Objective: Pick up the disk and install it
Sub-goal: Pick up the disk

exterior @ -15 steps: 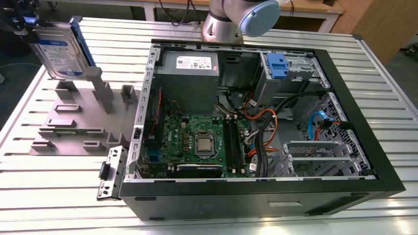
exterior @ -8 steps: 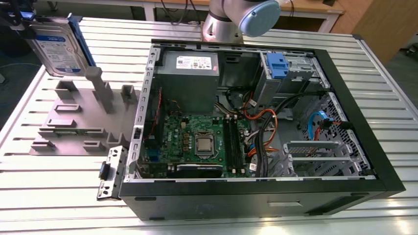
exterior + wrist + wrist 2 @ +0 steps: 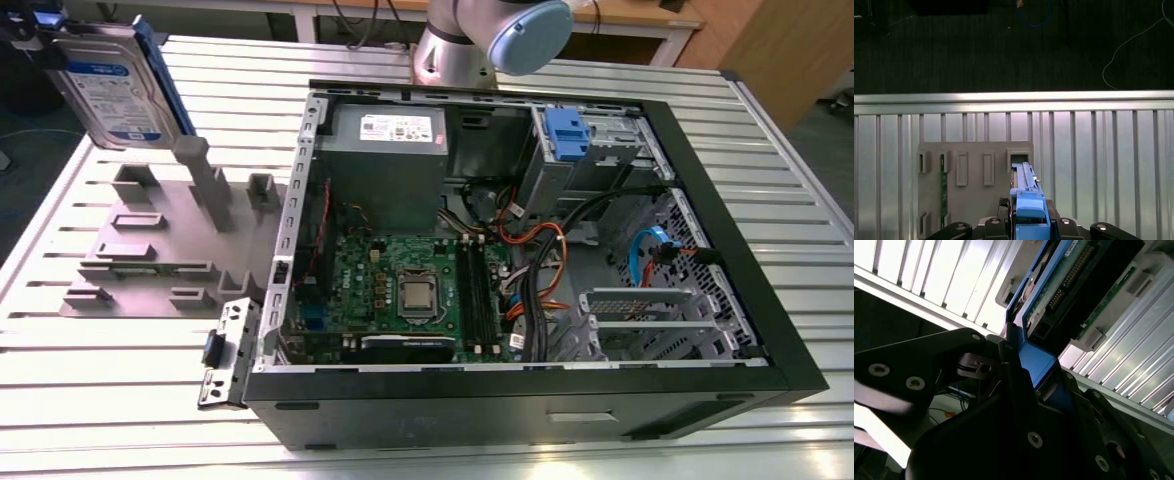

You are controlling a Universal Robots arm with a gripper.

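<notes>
Disk (image 3: pixel 114 85) clamped on edge over the grey fixture (image 3: pixel 147 250) — open computer case (image 3: pixel 534 400) alongside.

The disk is held upright at the exterior view's far left, above the fixture on the slatted table (image 3: pixel 107 380); whether it touches the fixture cannot be told. In the first wrist view the gripper (image 3: pixel 1030 222) is seen closed to a narrow gap on the disk's blue carrier (image 3: pixel 1029 202), one finger pressed against each side. The case is set beside the fixture toward the exterior view's right — a blue bracket (image 3: pixel 566 135) and a grey power supply (image 3: pixel 387 130) are seen inside it.
</notes>
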